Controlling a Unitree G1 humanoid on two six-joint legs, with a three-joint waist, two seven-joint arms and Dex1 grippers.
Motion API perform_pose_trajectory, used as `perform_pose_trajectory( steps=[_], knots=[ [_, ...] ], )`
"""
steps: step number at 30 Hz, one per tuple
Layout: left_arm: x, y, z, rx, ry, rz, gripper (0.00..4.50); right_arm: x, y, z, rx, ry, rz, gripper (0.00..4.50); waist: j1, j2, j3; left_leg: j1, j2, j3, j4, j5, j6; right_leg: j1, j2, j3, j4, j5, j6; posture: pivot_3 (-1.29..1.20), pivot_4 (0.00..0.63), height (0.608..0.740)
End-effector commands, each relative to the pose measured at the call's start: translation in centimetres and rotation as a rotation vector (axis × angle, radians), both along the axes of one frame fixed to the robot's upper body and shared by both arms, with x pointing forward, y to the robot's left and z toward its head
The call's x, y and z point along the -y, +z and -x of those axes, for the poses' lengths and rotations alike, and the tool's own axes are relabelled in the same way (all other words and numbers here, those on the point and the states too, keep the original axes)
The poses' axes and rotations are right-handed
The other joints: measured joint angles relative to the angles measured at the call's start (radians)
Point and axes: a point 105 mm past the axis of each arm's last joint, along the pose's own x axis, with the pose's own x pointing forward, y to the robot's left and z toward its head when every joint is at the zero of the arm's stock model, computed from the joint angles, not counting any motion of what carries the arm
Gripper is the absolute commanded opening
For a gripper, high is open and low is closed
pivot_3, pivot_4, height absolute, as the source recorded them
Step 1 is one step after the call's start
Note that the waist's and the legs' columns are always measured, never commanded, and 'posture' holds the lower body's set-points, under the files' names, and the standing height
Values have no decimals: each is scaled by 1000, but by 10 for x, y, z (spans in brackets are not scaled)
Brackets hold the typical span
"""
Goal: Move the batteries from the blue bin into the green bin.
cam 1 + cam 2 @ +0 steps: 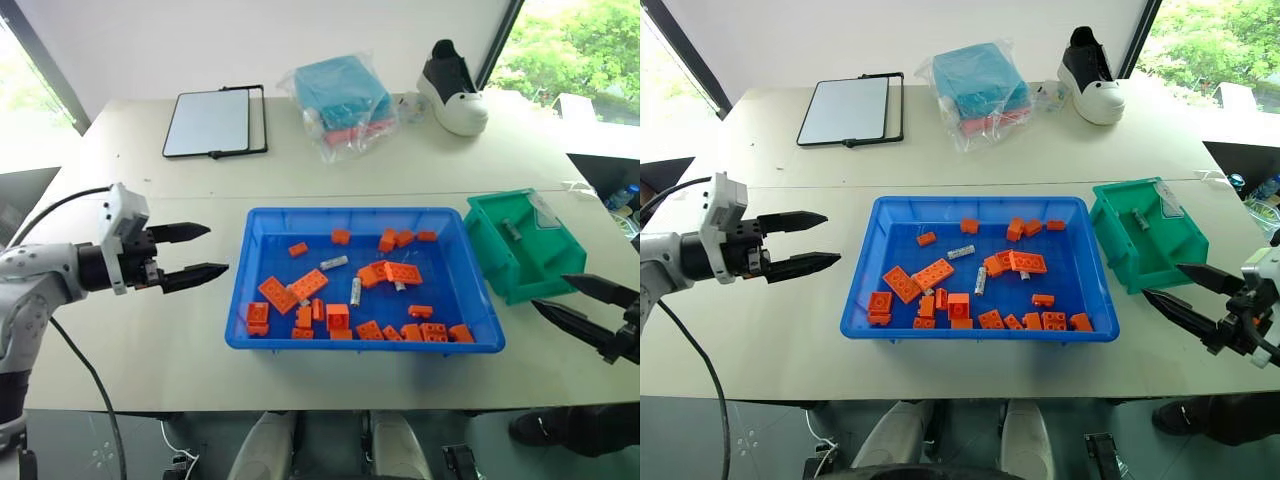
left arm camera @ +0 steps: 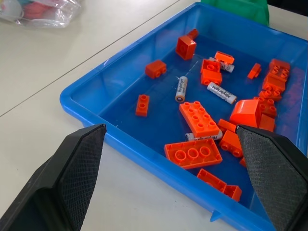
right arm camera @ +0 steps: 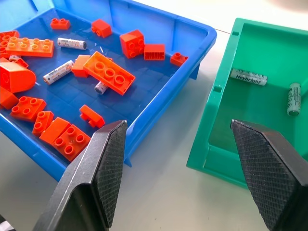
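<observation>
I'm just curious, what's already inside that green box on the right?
The green bin holds two silver batteries lying on its floor, plus a white label on its inner wall. The floor just behind its near wall is hidden.

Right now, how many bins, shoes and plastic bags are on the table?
Bins: 2, the blue bin and the green bin
Shoes: 1, a black-and-white shoe
Plastic bags: 1, a clear bag
Total: 4
</observation>
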Motion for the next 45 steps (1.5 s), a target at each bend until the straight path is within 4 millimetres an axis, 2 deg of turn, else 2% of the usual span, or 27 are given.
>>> perform_pose_trajectory(
  steps=[1, 14, 19, 21, 23, 27, 30, 31, 35, 37, 40, 45],
  knots=[
    [0, 14, 1, 53, 12, -4, 4500, -4, 4, -1, 21, 10, 6, 3515, 0, 0, 0, 0, 0, 0, 0, 0, 0, 0, 0, 0, 0, 0, 0, 0, 150, 731],
    [9, 16, 6, 46, 2, 18, 4500, -6, 11, -12, 26, 44, 26, 3515, -1, 0, 0, 1, 0, 1, 1, 0, 0, 0, 0, 1, 1, 1, 0, 0, 150, 731],
    [14, 14, 15, 14, -29, 14, 4500, -17, 17, -20, 14, 137, 63, 3515, -1, 0, 0, 1, 0, 2, 1, 0, 0, 1, 1, 1, 1, 1, 0, 0, 150, 731],
    [15, 13, 18, 6, -48, -3, 4500, -27, 23, -28, 21, 208, 87, 3515, -2, 0, 0, 2, 1, 2, 1, 0, 0, 1, 1, 1, 1, 1, -1, 0, 150, 731],
    [17, 13, 23, -6, -76, -14, 4500, -46, 33, -40, 43, 319, 103, 3515, -6, 1, 0, 3, 2, 4, 2, 0, 0, 1, 1, 1, 1, 2, -1, 0, 150, 731],
    [18, 15, 23, -3, -92, -17, 4500, -96, 46, -68, 77, 569, 117, 3515, -14, 1, 1, 5, 5, 10, 3, 0, 0, 1, 1, 1, 1, 5, -3, 0, 150, 731],
    [20, 17, 23, 10, -91, -6, 4500, -140, 47, -85, 79, 765, 130, 4391, -25, -1, 3, 5, 6, 10, 2, 0, 0, 1, 1, 2, 1, 6, -3, 0, 150, 731],
    [21, 18, 23, 12, -93, -1, 4500, -152, 45, -91, 86, 809, 146, 4453, -27, -1, 3, 5, 6, 10, 2, 0, 0, 0, 1, 2, 1, 6, -3, 0, 150, 731],
    [25, 16, 34, -1, -122, -10, 4500, -203, 21, -113, 83, 1017, 247, 4453, -33, -2, 4, 4, 5, 11, 0, 0, 0, -3, 2, 2, 1, 8, 1, 0, 150, 731],
    [26, 14, 41, -15, -138, -29, 4500, -222, 7, -122, 81, 1098, 314, 4453, -35, -3, 4, 3, 5, 12, 0, 0, 0, -4, 3, 3, 2, 8, 1, 0, 150, 731],
    [24, 10, 51, -31, -153, -68, 4500, -242, -17, -132, 74, 1202, 401, 4453, -33, -3, 4, 3, 4, 12, 0, 0, -1, -5, 4, 4, 3, 10, 3, 0, 150, 731],
    [23, 12, 59, -26, -138, -71, 4500, -267, -37, -141, 112, 1285, 458, 4453, -32, -3, 4, 3, 5, 10, 0, 2, -5, -5, 7, 5, 3, 11, 0, 0, 150, 731]
  ],
)
